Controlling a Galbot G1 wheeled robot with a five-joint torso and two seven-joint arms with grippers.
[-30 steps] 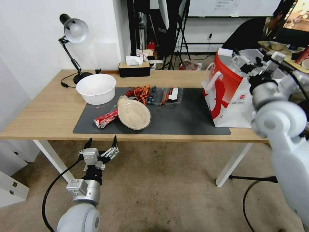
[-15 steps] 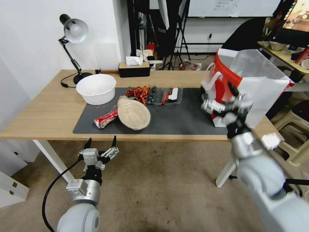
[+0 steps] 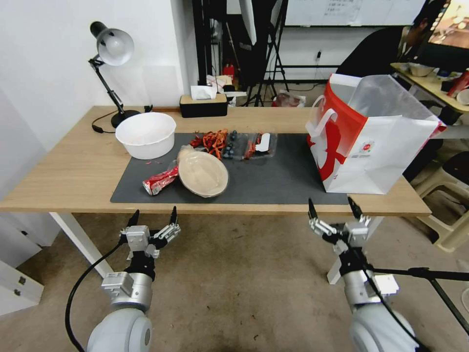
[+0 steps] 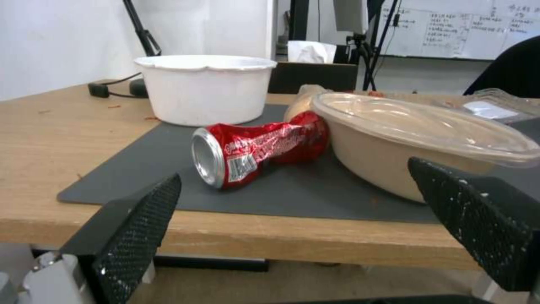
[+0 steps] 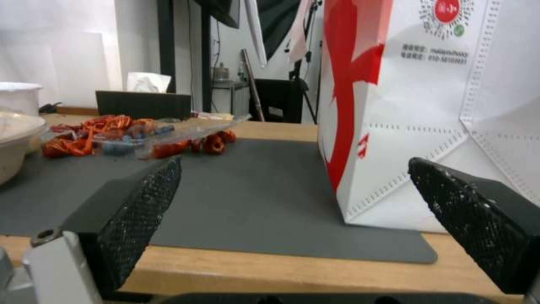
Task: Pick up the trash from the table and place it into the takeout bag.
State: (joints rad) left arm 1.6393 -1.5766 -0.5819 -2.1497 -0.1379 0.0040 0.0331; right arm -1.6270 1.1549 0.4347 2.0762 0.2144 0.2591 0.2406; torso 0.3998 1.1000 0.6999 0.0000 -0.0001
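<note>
Beige round paper bowl (image 3: pixel 203 173) tilted at frame centre touching crushed red can (image 3: pixel 159 182), white-red takeout bag (image 3: pixel 371 142) upright right, left gripper (image 3: pixel 152 216) and right gripper (image 3: pixel 333 207) both spread, empty, low.

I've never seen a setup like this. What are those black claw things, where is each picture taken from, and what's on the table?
This is a two-armed robot on wheels. One picture looks down from its head; the other two come from small cameras on its wrists, so the black pads at their edges are its own fingers. The left gripper and right gripper both hang open, in front of the table's near edge, holding nothing. On the dark mat lie a crushed red can, a beige bowl under a clear lid with a wrapped tan ball tucked behind it, a big white bowl, and red shreds with blueberries. The white-and-red bag stands open on the robot's right.
</note>
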